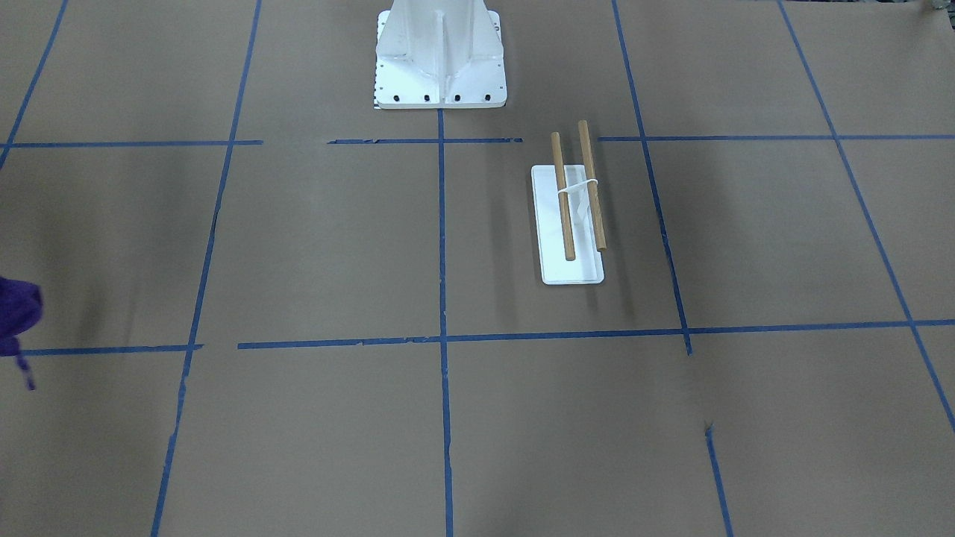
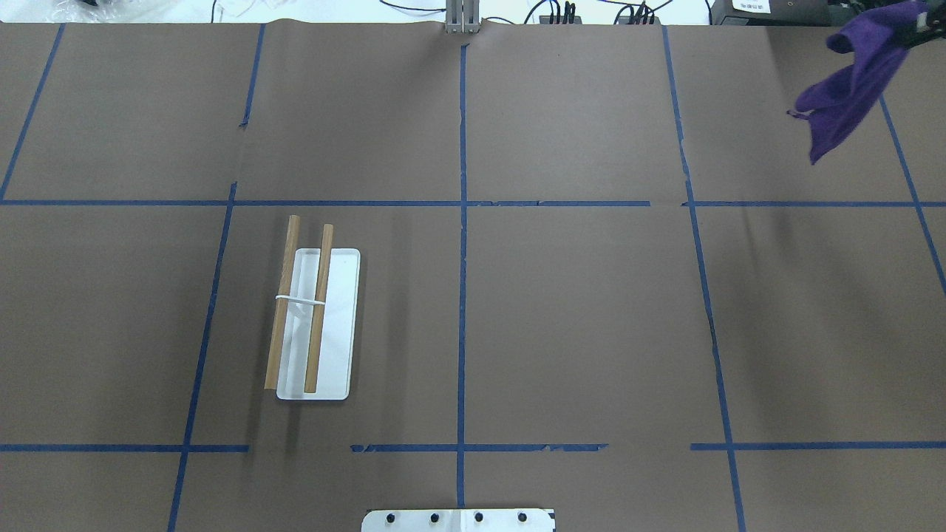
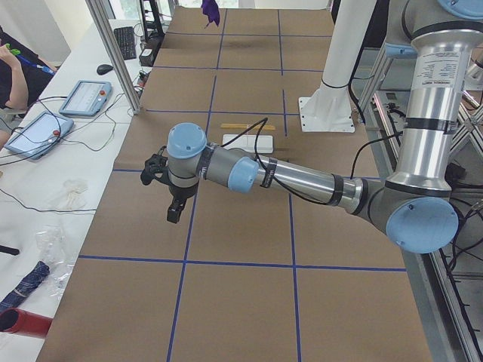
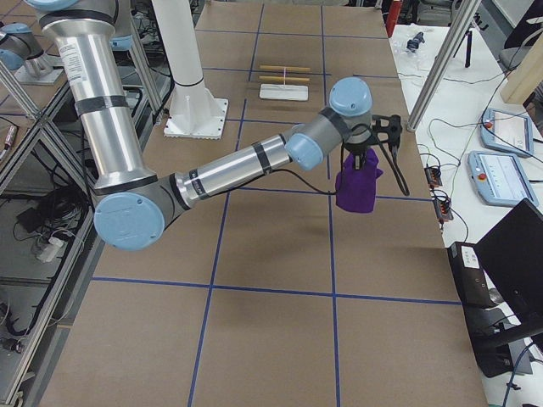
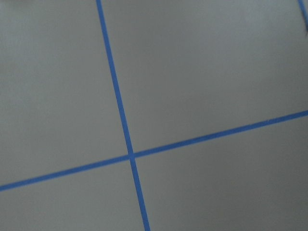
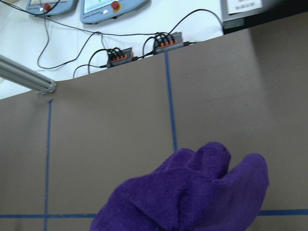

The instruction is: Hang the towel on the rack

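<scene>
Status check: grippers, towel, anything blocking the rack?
Right gripper shut on the towel, held off the table. Left gripper hovering, wide open. Rack bare, across the table; no obstacle seen between.

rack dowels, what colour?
Dowels are light-brown wood; the rack base is white. Shows best in the overhead exterior view.

purple towel [image 4: 355, 191] bunched, hanging midair, 2-dowel rack [image 2: 319, 332] upright, well apart
</scene>
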